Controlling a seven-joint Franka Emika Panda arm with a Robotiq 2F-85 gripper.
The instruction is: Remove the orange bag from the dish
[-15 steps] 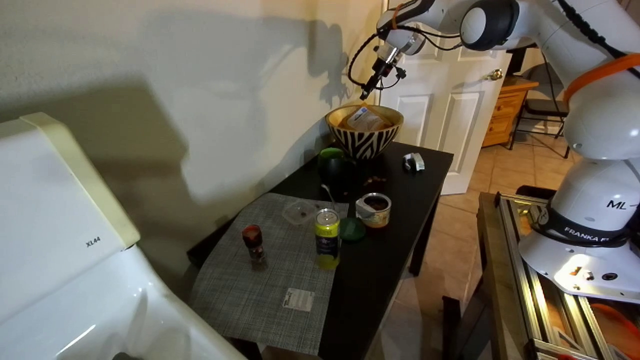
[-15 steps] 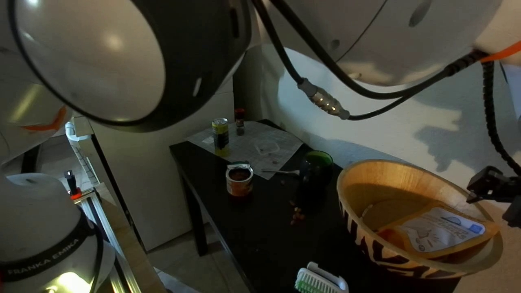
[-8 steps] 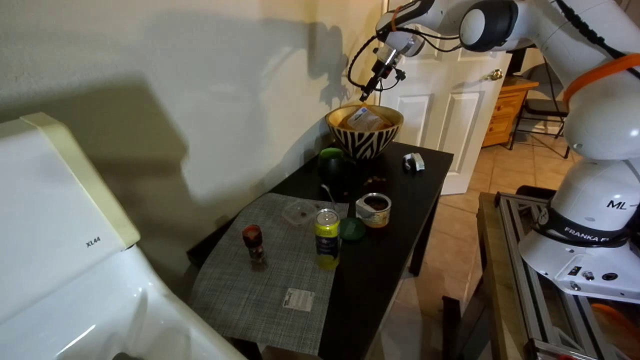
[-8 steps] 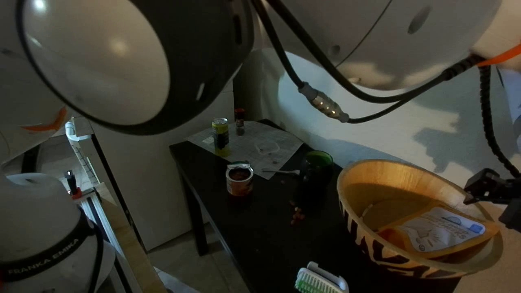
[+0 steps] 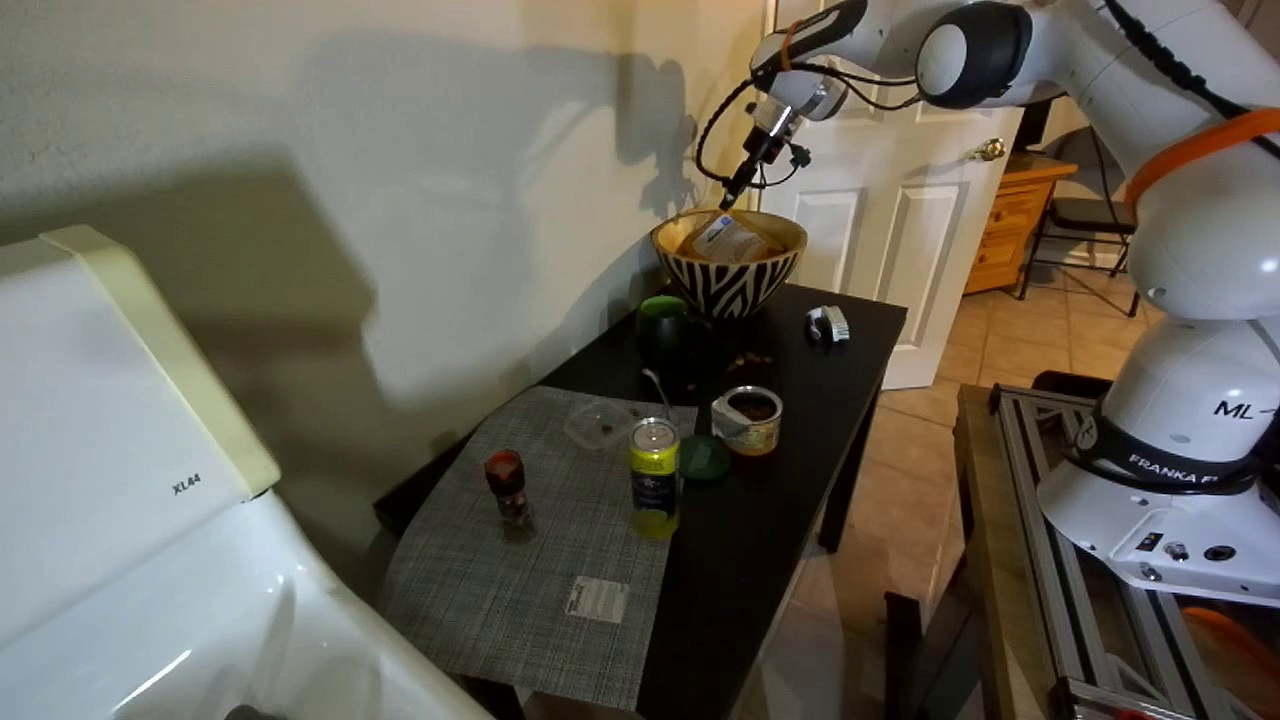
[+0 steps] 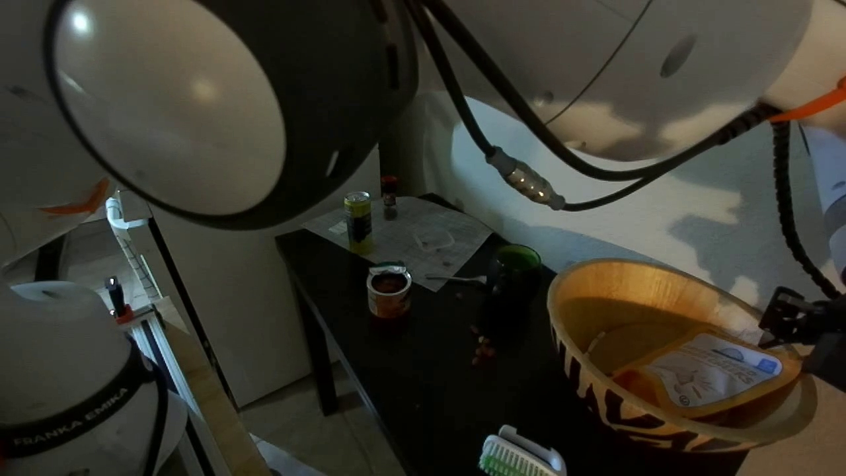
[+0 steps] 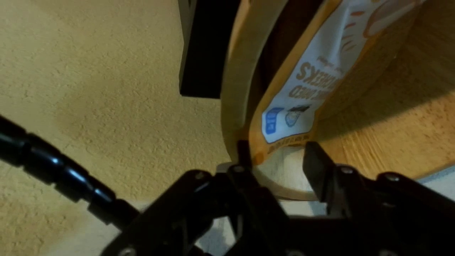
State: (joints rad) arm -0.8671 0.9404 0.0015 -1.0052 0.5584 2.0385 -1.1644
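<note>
The orange bag (image 5: pixel 738 240) leans inside the zebra-striped dish (image 5: pixel 735 288), its top end near the rim. In an exterior view the bag (image 6: pixel 717 373) shows its white label upward in the dish (image 6: pixel 628 291). My gripper (image 5: pixel 727 204) points down at the bag's top end from above the dish. In an exterior view the gripper (image 6: pixel 790 347) is partly cut off at the right edge. In the wrist view the fingers (image 7: pixel 277 151) are apart, with the top end of the bag (image 7: pixel 295 103) at the gap between the tips. The dish (image 7: pixel 387 153) lies beyond them.
A dark green mug (image 5: pixel 665 335) stands close to the dish. A white brush (image 5: pixel 828 325) lies beside it. An opened tin (image 5: pixel 748 425), a yellow can (image 5: pixel 655 480) and a red-topped grinder (image 5: pixel 508 490) stand farther along the black table. A wall rises behind the dish.
My gripper has come down a little to the bag's top end. The bag's top end has shifted slightly in the dish. The fingers stay apart.
</note>
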